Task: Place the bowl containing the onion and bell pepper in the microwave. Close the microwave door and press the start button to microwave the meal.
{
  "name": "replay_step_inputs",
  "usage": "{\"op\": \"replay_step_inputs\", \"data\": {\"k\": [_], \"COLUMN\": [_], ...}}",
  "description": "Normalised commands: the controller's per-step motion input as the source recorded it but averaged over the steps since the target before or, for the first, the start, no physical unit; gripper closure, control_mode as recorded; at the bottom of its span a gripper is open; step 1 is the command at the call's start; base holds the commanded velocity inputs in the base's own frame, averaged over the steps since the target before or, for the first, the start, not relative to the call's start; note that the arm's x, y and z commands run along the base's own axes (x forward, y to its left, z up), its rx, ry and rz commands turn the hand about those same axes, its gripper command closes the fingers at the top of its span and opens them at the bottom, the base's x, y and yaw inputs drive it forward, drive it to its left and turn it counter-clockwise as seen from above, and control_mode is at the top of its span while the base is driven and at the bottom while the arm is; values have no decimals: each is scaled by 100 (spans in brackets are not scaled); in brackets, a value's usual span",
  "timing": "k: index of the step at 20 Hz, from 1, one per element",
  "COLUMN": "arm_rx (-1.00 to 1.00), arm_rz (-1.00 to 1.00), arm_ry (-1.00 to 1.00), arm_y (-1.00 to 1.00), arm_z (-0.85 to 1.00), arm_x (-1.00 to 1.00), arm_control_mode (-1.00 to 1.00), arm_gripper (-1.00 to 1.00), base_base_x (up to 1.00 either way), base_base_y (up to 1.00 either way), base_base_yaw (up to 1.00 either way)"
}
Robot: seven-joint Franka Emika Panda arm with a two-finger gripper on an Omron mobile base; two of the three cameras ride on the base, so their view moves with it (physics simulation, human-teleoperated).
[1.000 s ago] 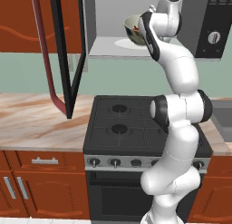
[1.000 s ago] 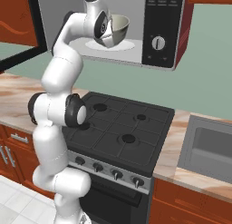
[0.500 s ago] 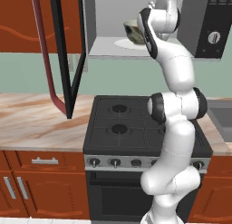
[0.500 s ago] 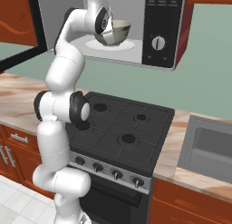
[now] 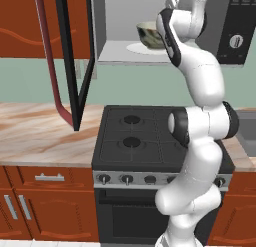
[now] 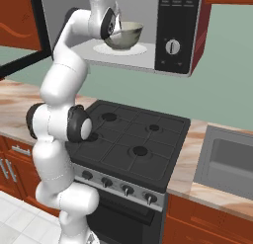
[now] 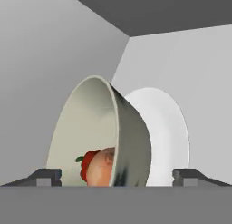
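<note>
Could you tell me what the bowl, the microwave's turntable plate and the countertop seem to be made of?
The bowl looks like glazed ceramic: cream inside, with a soft sheen and dark blotches outside. The turntable plate is a flat white disc, probably glass or ceramic; the render leaves that open. The countertop looks like polished stone or laminate, with pale beige and pink veining.

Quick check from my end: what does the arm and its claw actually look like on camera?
A glossy white arm of rounded, tubular segments, with dark grey to black caps and bands at the joints. No cables are visible. The claw shows two small dark grey, blocky fingertips.
</note>
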Motion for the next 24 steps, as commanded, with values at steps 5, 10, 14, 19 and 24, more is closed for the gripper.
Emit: {"op": "replay_step_inputs", "data": {"k": [5,10,14,19,24], "arm_rx": [-7,-18,-35,-46,-51], "arm_rz": [0,5,22,42,44], "arm_ry": [-9,1,10,9,12], "arm_y": [2,6,22,32,22], "arm_z": [-6,0,0,3,10], "arm_x": [-98,-100,-100,-100,-100], "arm_control_mode": [-100,-100,-100,-100,-100], "arm_gripper": [-100,-100,-100,-100,-100], "base_base_x": [0,0,0,0,0], "base_base_y": [0,0,0,0,0], "base_base_yaw": [0,0,0,0,0]}}
